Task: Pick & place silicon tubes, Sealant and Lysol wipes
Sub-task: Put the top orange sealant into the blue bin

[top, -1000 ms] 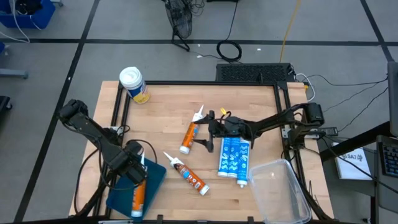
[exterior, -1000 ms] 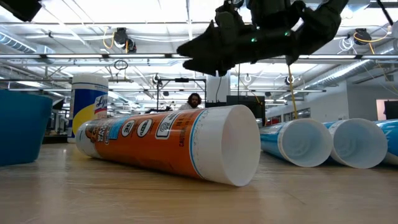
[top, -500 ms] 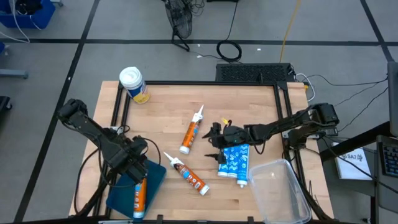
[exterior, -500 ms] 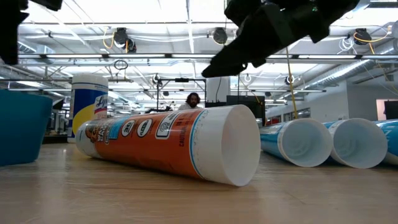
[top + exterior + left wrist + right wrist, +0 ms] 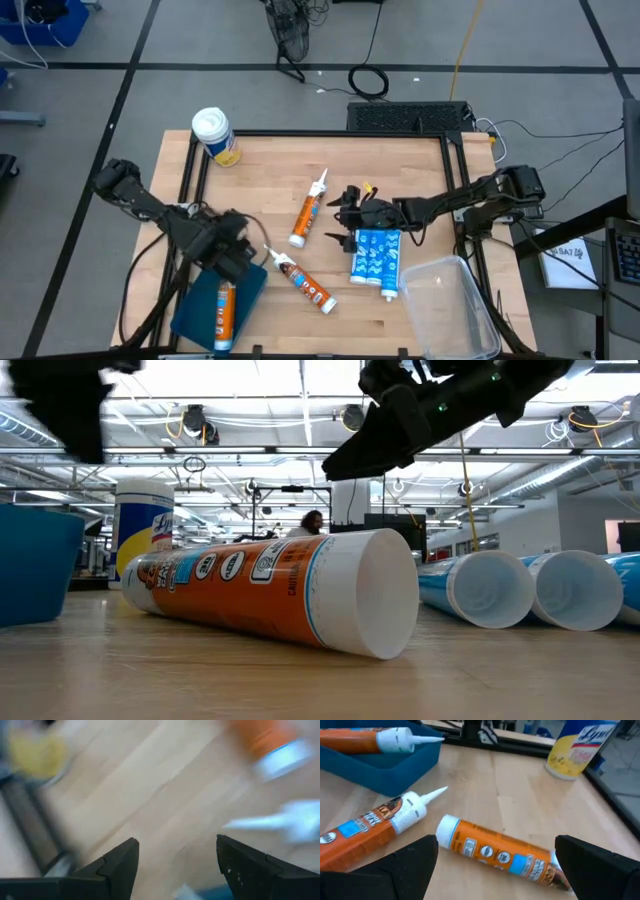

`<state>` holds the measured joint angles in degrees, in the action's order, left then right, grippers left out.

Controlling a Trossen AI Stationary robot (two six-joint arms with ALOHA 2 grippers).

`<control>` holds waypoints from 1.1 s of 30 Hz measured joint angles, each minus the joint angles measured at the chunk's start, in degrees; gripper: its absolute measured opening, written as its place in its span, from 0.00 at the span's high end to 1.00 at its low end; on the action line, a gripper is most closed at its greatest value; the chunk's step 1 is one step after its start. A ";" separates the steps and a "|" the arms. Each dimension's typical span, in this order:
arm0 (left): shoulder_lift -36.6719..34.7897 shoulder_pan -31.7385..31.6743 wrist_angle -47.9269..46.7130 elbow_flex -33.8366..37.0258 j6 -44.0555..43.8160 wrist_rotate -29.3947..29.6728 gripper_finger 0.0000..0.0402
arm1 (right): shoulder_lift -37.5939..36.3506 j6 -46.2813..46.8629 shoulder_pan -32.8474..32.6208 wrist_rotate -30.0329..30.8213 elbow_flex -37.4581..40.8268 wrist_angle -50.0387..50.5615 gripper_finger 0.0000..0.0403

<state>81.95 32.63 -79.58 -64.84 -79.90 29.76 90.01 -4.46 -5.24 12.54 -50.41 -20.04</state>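
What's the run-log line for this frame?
left gripper: open, by blue bin | right gripper: open, above blue tubes | Lysol wipes: untouched

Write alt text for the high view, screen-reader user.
Overhead of a wooden table: the open right gripper hovers between an orange tube and three blue tubes. The open left gripper is beside a blue bin holding another orange tube. Lysol wipes stand at the far left corner.

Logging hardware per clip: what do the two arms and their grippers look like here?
Both arms are dark, jointed and slim, with black cables looping beside them. The left gripper and right gripper each end in two dark, wedge-shaped fingers. The right gripper's body carries small green lights.
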 joint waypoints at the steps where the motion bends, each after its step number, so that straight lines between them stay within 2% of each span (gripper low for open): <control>1: 0.00 -1.16 5.18 0.00 4.84 0.63 0.34 | -0.01 -0.93 0.51 1.23 -0.02 -0.07 0.07; 5: 0.33 -6.61 29.38 0.00 29.26 -2.85 0.37 | -1.30 -4.67 2.86 9.62 -0.02 0.91 0.07; 7: 1.23 -9.82 40.05 0.00 37.23 -6.10 0.38 | -3.11 -5.25 3.78 10.20 -0.02 1.26 0.07; 9: 2.19 -13.09 46.33 0.00 40.77 -8.28 0.39 | -5.42 -4.96 4.24 9.89 -0.02 3.00 0.07; 11: 2.93 -16.22 47.83 -0.02 41.91 -9.21 0.40 | -7.96 -4.86 4.40 9.83 -0.02 4.49 0.07; 14: 4.83 -21.12 45.30 -0.01 42.04 -9.69 0.41 | -12.11 -4.01 4.42 9.84 -0.04 6.40 0.07; 19: 10.47 -28.07 44.23 -0.02 42.20 -12.11 0.40 | -16.17 -3.52 4.40 9.74 1.54 7.13 0.07; 27: 19.02 -31.84 46.42 0.00 42.48 -22.23 0.26 | -17.32 -3.04 4.40 9.78 4.86 7.33 0.07; 33: 23.16 -32.03 46.76 -0.07 41.84 -22.80 0.16 | -17.34 -2.39 4.41 9.83 5.94 6.49 0.07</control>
<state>105.12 0.60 -32.82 -64.90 -38.06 6.96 72.66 -6.85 -0.83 22.37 -44.47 -13.54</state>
